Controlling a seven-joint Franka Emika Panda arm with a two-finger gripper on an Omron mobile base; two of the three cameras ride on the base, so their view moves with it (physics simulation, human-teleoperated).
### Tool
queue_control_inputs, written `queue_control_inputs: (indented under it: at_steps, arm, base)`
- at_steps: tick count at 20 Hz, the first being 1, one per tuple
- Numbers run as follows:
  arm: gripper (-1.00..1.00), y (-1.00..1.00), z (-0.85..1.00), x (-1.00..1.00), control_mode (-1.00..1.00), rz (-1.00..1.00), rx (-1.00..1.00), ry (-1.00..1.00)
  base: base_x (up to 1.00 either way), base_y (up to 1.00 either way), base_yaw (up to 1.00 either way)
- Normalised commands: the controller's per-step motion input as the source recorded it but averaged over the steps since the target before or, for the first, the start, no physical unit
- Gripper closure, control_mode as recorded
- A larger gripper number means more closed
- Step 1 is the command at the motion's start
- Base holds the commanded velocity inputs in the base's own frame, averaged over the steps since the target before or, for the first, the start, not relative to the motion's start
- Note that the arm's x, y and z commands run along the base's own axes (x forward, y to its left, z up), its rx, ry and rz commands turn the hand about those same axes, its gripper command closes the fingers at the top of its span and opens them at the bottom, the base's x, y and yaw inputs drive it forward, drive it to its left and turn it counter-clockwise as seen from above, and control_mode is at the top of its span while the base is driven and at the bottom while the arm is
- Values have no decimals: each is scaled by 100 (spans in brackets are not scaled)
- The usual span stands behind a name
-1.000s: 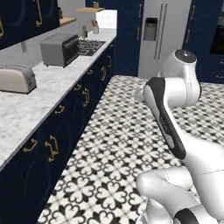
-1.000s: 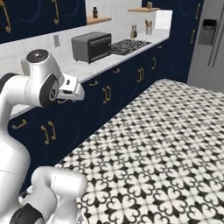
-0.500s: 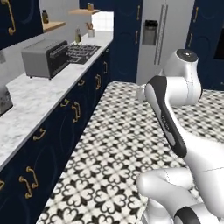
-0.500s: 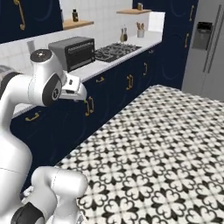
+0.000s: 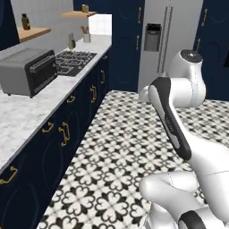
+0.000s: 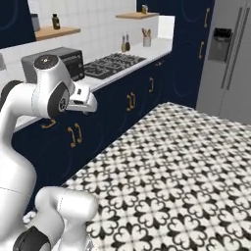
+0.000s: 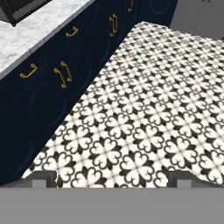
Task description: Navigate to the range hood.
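The range hood is out of view; the wall above the black gas cooktop (image 5: 74, 61) (image 6: 113, 64) is cut off by the frame tops. My gripper (image 7: 112, 180) is open and holds nothing, its tips wide apart over the patterned floor. In the right base view the hand (image 6: 83, 100) is held beside the navy base cabinets (image 6: 132, 98), short of the cooktop.
A grey toaster oven (image 5: 29, 71) (image 6: 66, 59) stands on the marble counter (image 5: 27, 114) before the cooktop. Wooden shelves (image 5: 33, 32) hold bottles. A steel fridge (image 5: 165, 40) (image 6: 230, 54) closes the far end. The tiled floor (image 5: 120, 147) runs open along the cabinets.
The whole scene has shifted: the base has driven forward along the counter. The toaster has left view, and the toaster oven, cooktop and fridge are nearer. The arm's pose is unchanged.
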Motion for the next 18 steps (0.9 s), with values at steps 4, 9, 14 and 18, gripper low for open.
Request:
queue_control_inputs:
  at_steps: [4,9,14,18]
  arm:
    - [-100,0,0,0,100,0,0,0]
    - [-100,0,0,0,100,0,0,0]
    - [-100,0,0,0,100,0,0,0]
    - [-100,0,0,0,100,0,0,0]
  base:
    - [100,-46,0]
    - [100,-58,1]
    - [100,-57,0]
    - [100,-29,0]
